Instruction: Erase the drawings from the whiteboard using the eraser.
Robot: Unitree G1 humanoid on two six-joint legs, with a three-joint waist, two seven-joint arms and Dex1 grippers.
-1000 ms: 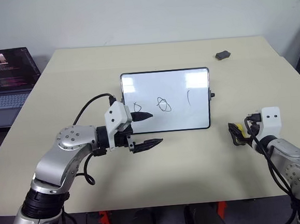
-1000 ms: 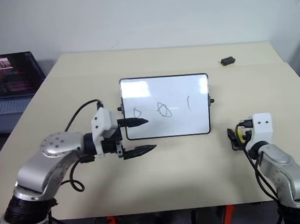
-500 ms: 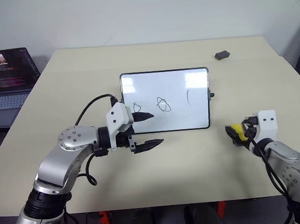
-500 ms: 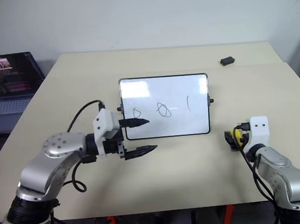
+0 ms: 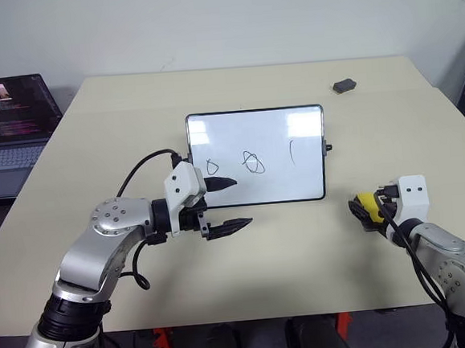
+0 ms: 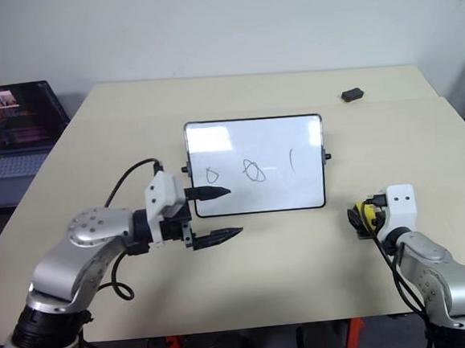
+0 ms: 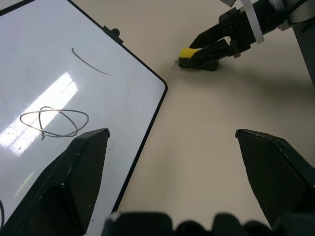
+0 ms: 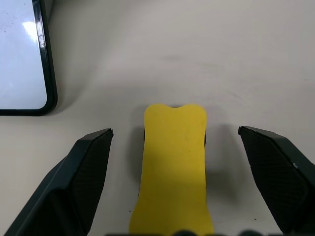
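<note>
The whiteboard (image 5: 255, 132) stands propped in the middle of the table. Its drawings are a small loop (image 5: 212, 167), a scribbled oval (image 5: 253, 163) and a short curved stroke (image 5: 292, 151). My left gripper (image 5: 238, 199) is open in front of the board's lower left corner, pointing right and holding nothing. The yellow eraser (image 8: 173, 162) lies on the table to the right of the board. My right gripper (image 8: 174, 132) is open, with one finger on each side of the eraser and a gap on both sides. The left wrist view shows the eraser (image 7: 189, 52) between those fingers.
A small dark grey lump (image 5: 343, 85) lies at the table's far right. An open laptop (image 5: 7, 127) stands on a lower surface off the left edge. The bare tabletop (image 5: 303, 249) stretches between my two grippers.
More of the yellow eraser now shows between my right fingers than a second ago. My right arm has moved down a little, my left arm has barely moved, and the board and its marks are unchanged.
</note>
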